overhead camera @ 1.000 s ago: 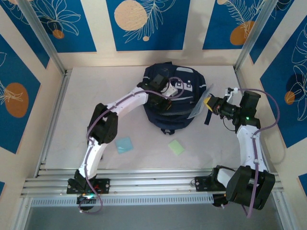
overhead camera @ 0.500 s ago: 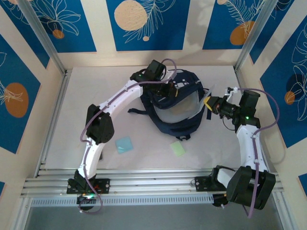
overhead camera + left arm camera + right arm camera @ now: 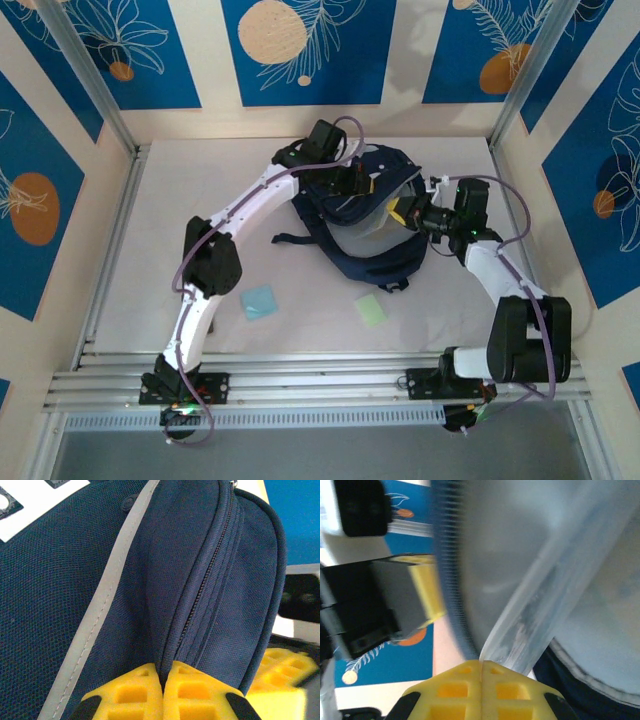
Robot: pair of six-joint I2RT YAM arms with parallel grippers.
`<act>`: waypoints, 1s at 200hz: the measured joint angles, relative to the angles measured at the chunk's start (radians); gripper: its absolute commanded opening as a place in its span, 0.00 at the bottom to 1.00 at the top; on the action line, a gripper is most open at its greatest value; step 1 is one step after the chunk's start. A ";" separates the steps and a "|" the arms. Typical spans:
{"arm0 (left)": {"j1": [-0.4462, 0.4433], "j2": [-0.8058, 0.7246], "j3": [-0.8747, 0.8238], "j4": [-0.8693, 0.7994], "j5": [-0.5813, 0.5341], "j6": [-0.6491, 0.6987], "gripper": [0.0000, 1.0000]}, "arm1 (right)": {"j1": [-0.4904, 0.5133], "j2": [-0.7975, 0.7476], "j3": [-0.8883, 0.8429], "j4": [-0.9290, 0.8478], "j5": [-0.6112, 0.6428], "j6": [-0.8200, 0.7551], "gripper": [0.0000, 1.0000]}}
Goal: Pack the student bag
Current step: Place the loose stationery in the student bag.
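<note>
The student bag (image 3: 372, 262) lies at the far middle of the counter (image 3: 200, 190). The left tool (image 3: 162, 680) is clenched on its navy fabric, right at the zipper (image 3: 200, 595). The right tool (image 3: 481, 667) is pinched tight on a translucent plastic sheet (image 3: 530, 625) at the bag's right side. Two small pads, blue (image 3: 259, 301) and green (image 3: 368, 308), lie nearer the arm bases.

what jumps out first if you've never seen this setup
The big navy student bag, centre back in the top view, draws the eye. The left hand pinches its fabric by the zipper, while the right hand grips a clear plastic sheet at the bag's opening.
</note>
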 measured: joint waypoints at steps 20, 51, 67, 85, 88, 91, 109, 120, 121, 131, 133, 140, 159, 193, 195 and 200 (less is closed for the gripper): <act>0.003 0.000 0.000 0.009 0.003 -0.004 0.00 | -0.023 0.044 -0.064 0.033 0.003 0.000 0.00; 0.003 0.000 0.000 0.010 0.003 -0.012 0.00 | -0.054 0.072 -0.131 0.010 0.021 -0.024 0.00; 0.003 -0.001 0.000 0.010 0.003 -0.016 0.00 | -0.064 0.072 -0.133 -0.024 0.047 -0.058 0.00; 0.003 -0.002 0.000 0.013 0.006 -0.022 0.00 | -0.072 0.072 -0.133 -0.071 0.096 -0.090 0.00; 0.003 -0.002 0.000 0.014 0.006 -0.022 0.00 | -0.072 0.072 -0.133 -0.077 0.101 -0.093 0.00; 0.003 -0.002 0.000 0.016 0.006 -0.022 0.00 | -0.072 0.072 -0.133 -0.085 0.112 -0.097 0.00; 0.004 -0.005 0.000 0.021 0.006 -0.024 0.00 | -0.066 0.082 -0.124 -0.124 0.169 -0.115 0.00; 0.004 -0.007 0.000 0.026 0.006 -0.029 0.00 | -0.051 0.107 -0.100 -0.140 0.197 -0.120 0.00; 0.004 -0.007 0.000 0.026 0.007 -0.029 0.00 | -0.049 0.111 -0.096 -0.141 0.201 -0.121 0.00; 0.004 -0.009 0.000 0.028 0.007 -0.031 0.00 | -0.028 0.151 -0.060 -0.143 0.220 -0.121 0.00; 0.004 -0.009 0.000 0.028 0.006 -0.031 0.00 | -0.024 0.159 -0.051 -0.143 0.225 -0.121 0.00; 0.003 -0.010 0.000 0.032 0.008 -0.034 0.00 | -0.009 0.188 -0.021 -0.143 0.237 -0.121 0.00; 0.003 -0.011 0.000 0.032 0.010 -0.038 0.00 | 0.029 0.272 0.065 -0.134 0.271 -0.105 0.00; 0.003 -0.016 0.000 0.032 0.010 -0.038 0.00 | 0.079 0.397 0.164 -0.040 0.294 -0.016 0.00; 0.003 -0.016 0.000 0.032 0.010 -0.037 0.00 | 0.082 0.405 0.170 -0.031 0.295 -0.010 0.00; 0.003 -0.016 0.000 0.032 0.009 -0.037 0.00 | 0.091 0.422 0.181 -0.014 0.297 0.008 0.00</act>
